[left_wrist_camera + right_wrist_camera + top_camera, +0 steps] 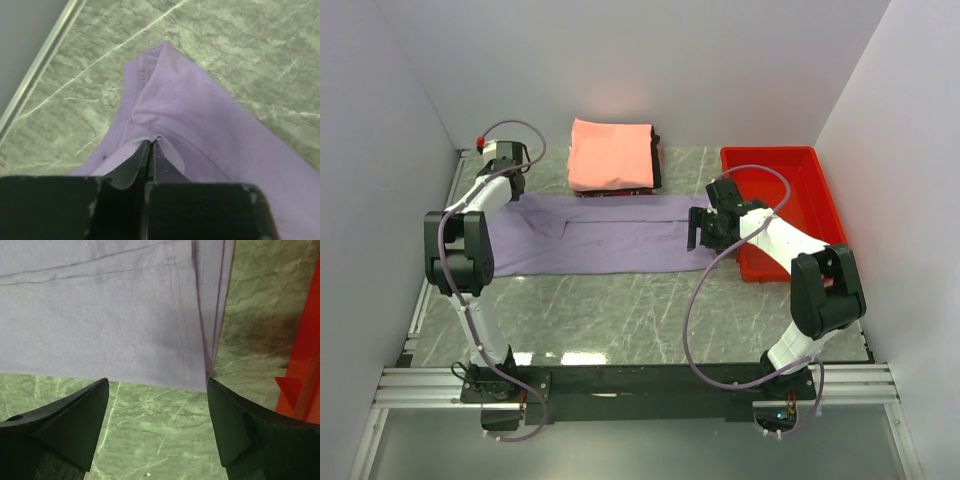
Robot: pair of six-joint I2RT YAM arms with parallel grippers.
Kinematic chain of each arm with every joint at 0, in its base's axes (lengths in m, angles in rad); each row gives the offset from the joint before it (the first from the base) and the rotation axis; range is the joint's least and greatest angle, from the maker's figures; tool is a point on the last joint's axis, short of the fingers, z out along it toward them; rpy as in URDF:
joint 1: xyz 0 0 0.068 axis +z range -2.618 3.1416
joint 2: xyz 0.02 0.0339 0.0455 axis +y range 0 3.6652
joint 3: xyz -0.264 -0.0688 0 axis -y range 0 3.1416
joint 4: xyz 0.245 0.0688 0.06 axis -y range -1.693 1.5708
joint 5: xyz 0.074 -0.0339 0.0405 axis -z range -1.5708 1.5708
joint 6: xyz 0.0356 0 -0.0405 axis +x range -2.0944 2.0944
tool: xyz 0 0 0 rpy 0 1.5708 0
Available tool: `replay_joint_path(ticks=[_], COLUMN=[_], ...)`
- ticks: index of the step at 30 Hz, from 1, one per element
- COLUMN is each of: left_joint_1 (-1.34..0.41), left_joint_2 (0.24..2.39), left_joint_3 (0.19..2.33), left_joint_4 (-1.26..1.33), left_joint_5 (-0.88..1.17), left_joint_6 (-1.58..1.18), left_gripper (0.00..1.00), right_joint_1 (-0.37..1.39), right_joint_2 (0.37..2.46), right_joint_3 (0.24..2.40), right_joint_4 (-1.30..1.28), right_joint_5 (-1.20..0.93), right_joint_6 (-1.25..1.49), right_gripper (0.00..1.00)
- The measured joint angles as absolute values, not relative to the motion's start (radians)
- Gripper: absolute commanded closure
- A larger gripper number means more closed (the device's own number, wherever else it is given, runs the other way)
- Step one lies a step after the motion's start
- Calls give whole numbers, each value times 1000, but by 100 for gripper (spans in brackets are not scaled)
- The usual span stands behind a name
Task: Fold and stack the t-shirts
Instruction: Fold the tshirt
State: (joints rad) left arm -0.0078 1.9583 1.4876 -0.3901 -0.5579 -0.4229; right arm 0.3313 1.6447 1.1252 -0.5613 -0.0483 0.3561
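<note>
Risks:
- The left gripper (151, 143) pinches only a thin ridge of the purple shirt (600, 240) at its far left corner. It's a small bite, so a hard pull or fast lift could slip the cloth out.
- The right gripper (156, 385) is spread wide and holds nothing. If the left lifts alone, the shirt likely drags and bunches and the fold goes crooked.
- The right hem shows layered edges in the right wrist view. Closing there may catch only the top layer, or miss and scrape the table (620, 320).
- The tray (785, 195) sits just beside the right gripper, and a swing that way could knock its wall.
- The stack (610, 155), pink on top, sits right at the shirt's far edge; touching or not, can't tell. A sweep toward the back could shove it.

Position: the shirt lies flat, stretched sideways across mid table between the arms, in front of the stack and left of the tray. The left jaws are clamped on it, with cloth tenting up into the tips. On the right, the shirt's near right corner lies between the open fingers. The hem is level with the tips and the corner is close to the tray-side finger. The tips are clear of the table.
</note>
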Motion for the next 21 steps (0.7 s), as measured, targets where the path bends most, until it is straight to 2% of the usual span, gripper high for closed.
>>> replay_joint_path(ticks=[1,5,6,9,11,12,13,21], left_joint_1=[-8,-8,-8,-8,-8,-8,-7,-7], left_joint_2=[1971,1994,1999,2009,2009,2006,2003,1717], left_joint_3=[1494,1502,1505,1520,1526,1527,1527,1269], left_joint_4=[-389,-387,-387,-394,-410,-411,-412,-366], left_joint_5=[-556,-554,-554,-553,-541,-530,-517,-313], left_joint_6=[-419,-405,-404,-407,-412,-417,-430,-582], left_gripper=[88,81,72,68,48,16,1,1], right_joint_1=[331,332,332,332,331,332,332,331], right_joint_2=[1645,1645,1645,1645,1645,1645,1645,1682], right_joint_3=[1126,1126,1126,1128,1128,1128,1129,1255], right_joint_4=[-561,-561,-561,-561,-561,-561,-561,-557], right_joint_5=[-48,-49,-49,-49,-51,-52,-54,-73], right_joint_6=[355,353,353,350,350,350,350,351], right_gripper=[14,14,14,14,14,13,13,11])
